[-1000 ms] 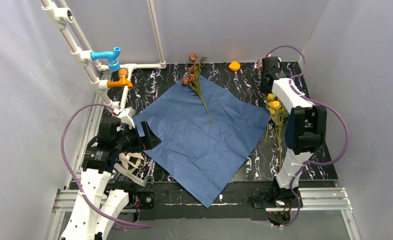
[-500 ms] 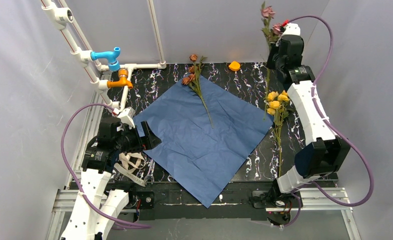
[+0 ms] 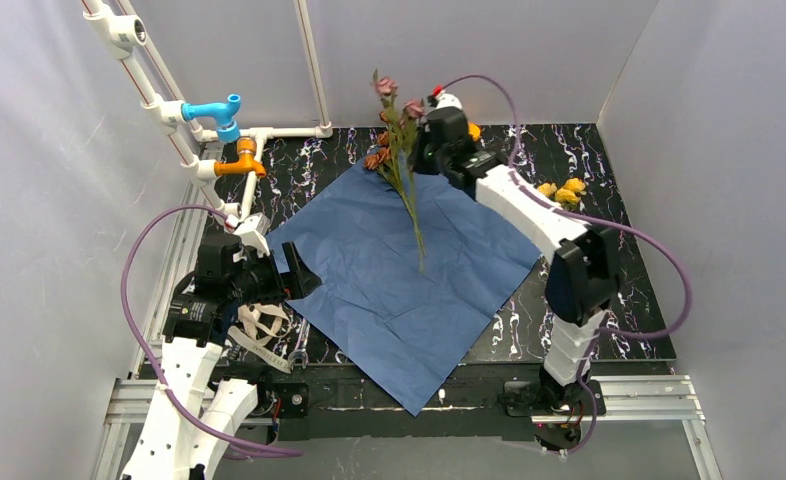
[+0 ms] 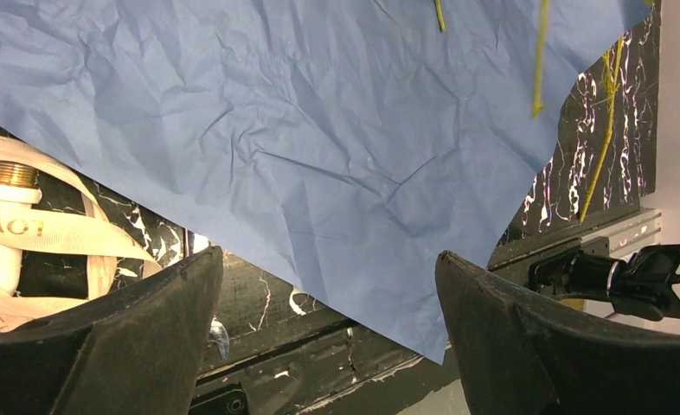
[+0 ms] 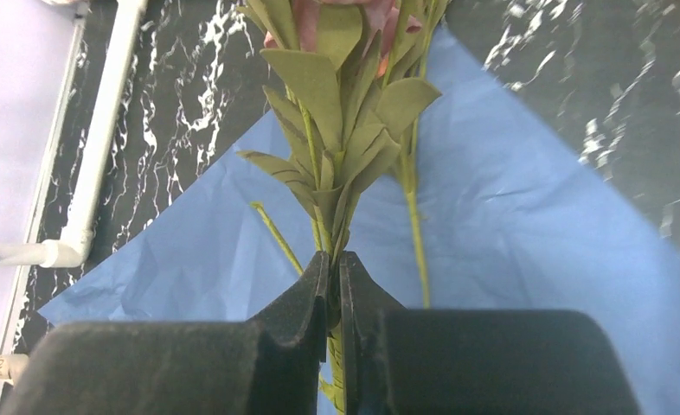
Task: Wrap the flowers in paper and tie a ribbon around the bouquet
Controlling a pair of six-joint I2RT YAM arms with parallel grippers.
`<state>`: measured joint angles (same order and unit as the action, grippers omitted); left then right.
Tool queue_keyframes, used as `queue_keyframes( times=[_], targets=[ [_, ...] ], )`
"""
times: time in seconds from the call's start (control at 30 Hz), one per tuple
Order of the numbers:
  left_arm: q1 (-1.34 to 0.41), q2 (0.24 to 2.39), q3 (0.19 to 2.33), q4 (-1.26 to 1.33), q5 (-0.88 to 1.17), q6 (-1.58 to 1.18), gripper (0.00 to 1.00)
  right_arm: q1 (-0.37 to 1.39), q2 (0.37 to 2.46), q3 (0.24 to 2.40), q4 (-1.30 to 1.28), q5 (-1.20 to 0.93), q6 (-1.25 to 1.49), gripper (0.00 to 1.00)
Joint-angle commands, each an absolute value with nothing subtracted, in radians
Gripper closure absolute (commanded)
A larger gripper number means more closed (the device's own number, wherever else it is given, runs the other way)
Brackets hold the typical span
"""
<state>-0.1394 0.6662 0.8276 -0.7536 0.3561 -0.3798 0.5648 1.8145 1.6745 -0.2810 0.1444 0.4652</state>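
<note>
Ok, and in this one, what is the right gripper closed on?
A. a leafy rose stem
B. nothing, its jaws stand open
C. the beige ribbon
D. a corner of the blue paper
A: the right wrist view shows the right gripper pinching a leafy green stem above the blue paper, while the ribbon lies apart, beside the paper.

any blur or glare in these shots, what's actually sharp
Top external: even soft light, no strong glare, the paper sharp with faint shadows. Left wrist: paper creases crisp, the left gripper close to the lens dark and soft. Right wrist: leaves of the held flowers sharp, the table behind softer, the right gripper dark and soft-edged.
</note>
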Motion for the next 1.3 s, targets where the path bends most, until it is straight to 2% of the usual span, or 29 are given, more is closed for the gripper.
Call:
queue_keyframes(
  times=[0.0, 0.3, 0.53, 0.83, 1.1, 1.13, 1.27],
  targets=[
    [-0.131, 0.672, 0.843, -0.738, 0.349, -0.355, 0.08, 0.62, 1.903, 1.765, -0.213, 0.298, 0.591, 0.99],
    [-0.129, 0.646, 0.833, -0.723, 0.374, -0.353, 0.07, 0.647, 2.169, 2.0, -0.307, 0.471, 0.645, 0.99],
    [-0.121, 0.641, 0.831, -0.719, 0.381, -0.351, 0.07, 0.647, 2.306, 2.157, -0.374, 0.518, 0.646, 0.99],
    [-0.108, 0.641, 0.83, -0.714, 0.395, -0.35, 0.07, 0.641, 2.405, 2.195, -0.427, 0.532, 0.669, 0.99],
    [-0.1, 0.643, 0.828, -0.713, 0.4, -0.351, 0.07, 0.614, 2.461, 2.189, -0.428, 0.45, 0.686, 0.99],
    [-0.1, 0.644, 0.827, -0.713, 0.4, -0.35, 0.07, 0.609, 2.462, 2.186, -0.426, 0.439, 0.685, 0.98],
    [-0.096, 0.646, 0.828, -0.712, 0.403, -0.349, 0.07, 0.591, 2.463, 2.177, -0.412, 0.397, 0.679, 0.83]
  ],
)
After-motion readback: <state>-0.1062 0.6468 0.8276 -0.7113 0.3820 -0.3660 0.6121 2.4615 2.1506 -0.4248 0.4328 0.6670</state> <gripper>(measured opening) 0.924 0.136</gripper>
